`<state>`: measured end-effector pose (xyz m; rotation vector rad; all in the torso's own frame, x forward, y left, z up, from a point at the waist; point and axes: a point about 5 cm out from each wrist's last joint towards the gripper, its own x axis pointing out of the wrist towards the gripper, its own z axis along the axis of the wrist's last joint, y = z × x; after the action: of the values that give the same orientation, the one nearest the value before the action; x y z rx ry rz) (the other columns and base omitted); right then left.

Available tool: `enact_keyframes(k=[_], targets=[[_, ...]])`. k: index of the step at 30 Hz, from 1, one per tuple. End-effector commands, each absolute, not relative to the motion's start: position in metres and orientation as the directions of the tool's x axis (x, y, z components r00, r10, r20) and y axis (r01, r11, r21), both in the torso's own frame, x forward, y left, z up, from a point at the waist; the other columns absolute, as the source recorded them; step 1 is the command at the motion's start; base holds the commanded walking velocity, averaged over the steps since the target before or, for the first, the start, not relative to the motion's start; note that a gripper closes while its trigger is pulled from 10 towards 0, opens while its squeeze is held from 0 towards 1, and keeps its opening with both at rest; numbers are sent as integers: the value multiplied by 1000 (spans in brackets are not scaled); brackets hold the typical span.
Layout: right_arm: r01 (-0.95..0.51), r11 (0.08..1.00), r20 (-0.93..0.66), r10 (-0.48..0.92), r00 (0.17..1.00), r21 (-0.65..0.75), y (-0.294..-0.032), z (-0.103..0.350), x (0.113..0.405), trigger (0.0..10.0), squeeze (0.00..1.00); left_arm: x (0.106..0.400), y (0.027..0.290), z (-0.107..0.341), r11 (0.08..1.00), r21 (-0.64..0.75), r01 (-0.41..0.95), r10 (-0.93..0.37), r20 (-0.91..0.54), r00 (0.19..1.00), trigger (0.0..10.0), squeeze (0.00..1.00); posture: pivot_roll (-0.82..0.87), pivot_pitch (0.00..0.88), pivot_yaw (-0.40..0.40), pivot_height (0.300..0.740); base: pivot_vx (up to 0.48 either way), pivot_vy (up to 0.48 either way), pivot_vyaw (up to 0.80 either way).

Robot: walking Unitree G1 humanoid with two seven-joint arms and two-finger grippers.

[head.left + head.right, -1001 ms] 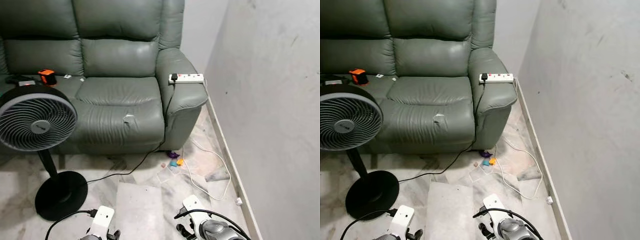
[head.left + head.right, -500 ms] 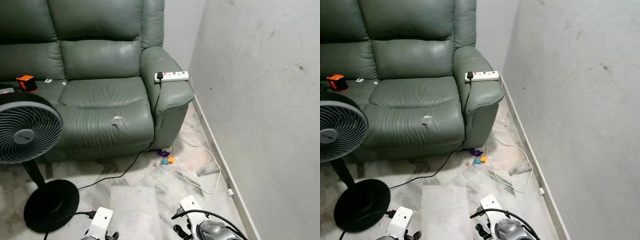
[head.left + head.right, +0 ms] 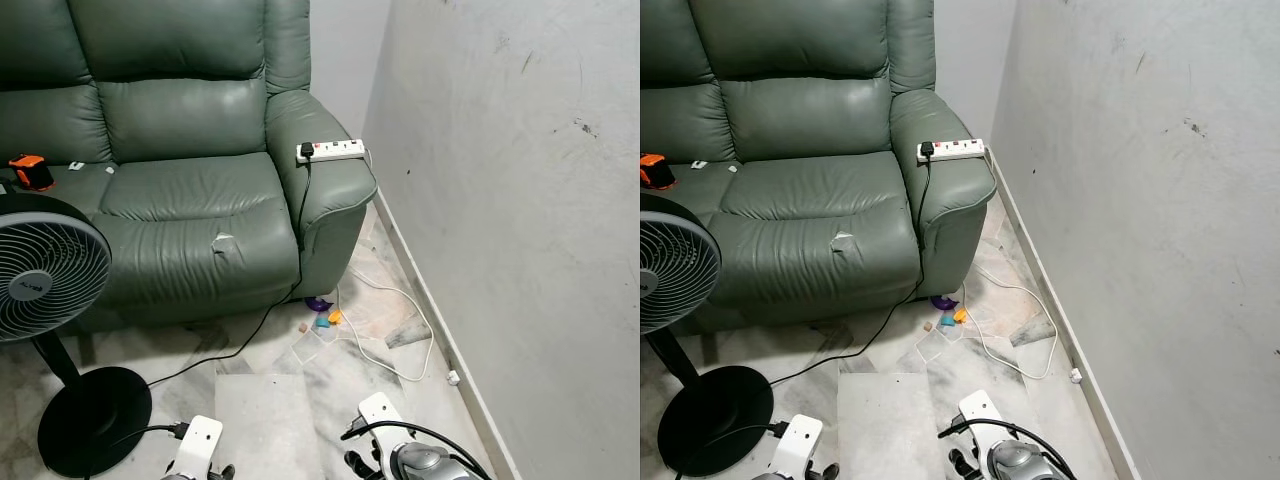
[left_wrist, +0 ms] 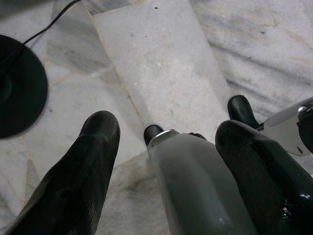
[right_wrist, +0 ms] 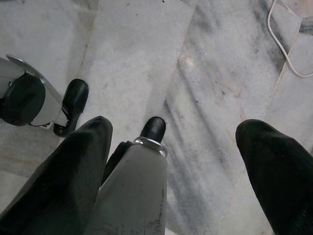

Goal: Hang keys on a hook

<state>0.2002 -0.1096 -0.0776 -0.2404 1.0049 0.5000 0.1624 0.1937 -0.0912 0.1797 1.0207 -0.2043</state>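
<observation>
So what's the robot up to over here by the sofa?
Nothing is being handled yet. The robot stands on the marble floor facing a green sofa in a corner, with both arms hanging low. Its left end effector and right end effector are open and hold nothing. A power strip lies on the sofa's armrest, a standing fan is to its left, and small colourful bits and a white cable lie on the floor.

The sofa (image 3: 180, 150) is cut off at the top and left edges; the fan (image 3: 45, 280) loses part of its grille at the left edge; the small coloured bits (image 3: 322, 318) on the floor by the sofa's foot are too small to identify; both arms (image 3: 400, 455) are cropped by the bottom edge.
</observation>
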Motion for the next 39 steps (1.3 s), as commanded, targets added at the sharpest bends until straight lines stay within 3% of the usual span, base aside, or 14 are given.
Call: enact_keyframes(k=[1, 8, 39], targets=[[-489, 871, -860, 276, 429, 35, -112, -80, 197, 10000, 0, 157, 195, -93, 968, 56, 245, -74, -867, 492, 10000, 0, 72, 67, -68, 740, 0, 0, -788], [-490, 871, -858, 274, 434, 30, -112, -80, 197, 10000, 0, 156, 195, -94, 965, 57, 254, -76, -871, 485, 10000, 0, 72, 69, -70, 740, 0, 0, -788], [-482, 876, -855, 270, 442, 28, -115, -80, 197, 10000, 0, 156, 193, -94, 960, 76, 271, -68, -873, 483, 10000, 0, 71, 61, -79, 740, 0, 0, 0]])
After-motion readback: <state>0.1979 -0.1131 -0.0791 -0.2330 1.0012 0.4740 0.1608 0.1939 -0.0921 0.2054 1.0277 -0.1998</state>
